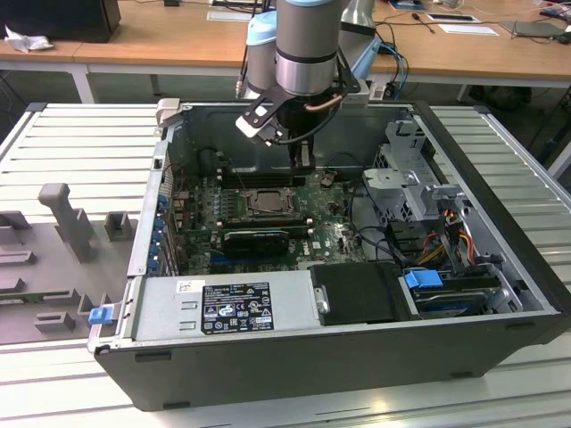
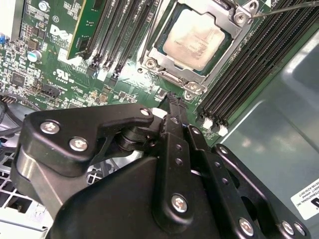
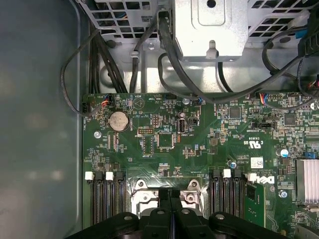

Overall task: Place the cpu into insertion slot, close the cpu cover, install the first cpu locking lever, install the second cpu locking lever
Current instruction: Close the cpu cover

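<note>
The cpu [image 2: 193, 39] lies flat in the insertion slot [image 1: 290, 203] on the green motherboard, its pale metal face up. The silver cpu cover [image 2: 172, 78] lies down around it as a frame. A thin metal locking lever [image 2: 286, 7] sticks out from one corner of the socket, away from the frame. My gripper [image 2: 173, 103] hovers just beside the socket's edge, shut with nothing between its fingers. In the first wrist view the gripper [image 3: 170, 198] is just above the socket's corner screws. In the exterior view the gripper [image 1: 303, 163] hangs inside the case, behind the socket.
The open computer case [image 1: 500, 187] surrounds the work. Black memory slots [image 2: 249, 74] flank the socket on both sides. A metal drive cage [image 1: 415, 178] and cable bundles [image 3: 164, 45] stand at the exterior view's right. A power supply [image 1: 223, 308] lies along the front.
</note>
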{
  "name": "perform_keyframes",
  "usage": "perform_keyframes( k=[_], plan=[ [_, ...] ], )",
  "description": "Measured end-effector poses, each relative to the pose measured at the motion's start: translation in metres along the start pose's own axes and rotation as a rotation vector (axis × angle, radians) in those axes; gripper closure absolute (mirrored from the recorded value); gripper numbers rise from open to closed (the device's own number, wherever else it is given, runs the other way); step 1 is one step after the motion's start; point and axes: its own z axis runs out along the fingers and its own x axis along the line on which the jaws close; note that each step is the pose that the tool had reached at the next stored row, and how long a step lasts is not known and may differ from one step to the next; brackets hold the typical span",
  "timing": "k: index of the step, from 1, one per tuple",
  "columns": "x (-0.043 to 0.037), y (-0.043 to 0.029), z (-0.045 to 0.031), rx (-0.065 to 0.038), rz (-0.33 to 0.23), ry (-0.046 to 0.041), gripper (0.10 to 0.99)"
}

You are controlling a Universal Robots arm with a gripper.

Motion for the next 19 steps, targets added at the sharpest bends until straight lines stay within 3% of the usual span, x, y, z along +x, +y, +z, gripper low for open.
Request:
perform_keyframes(
  k=[19],
  plan=[
    [-0.0001,-0.0038,-0.0002,0.000,0.000,-0.0001,0.980]
  ],
)
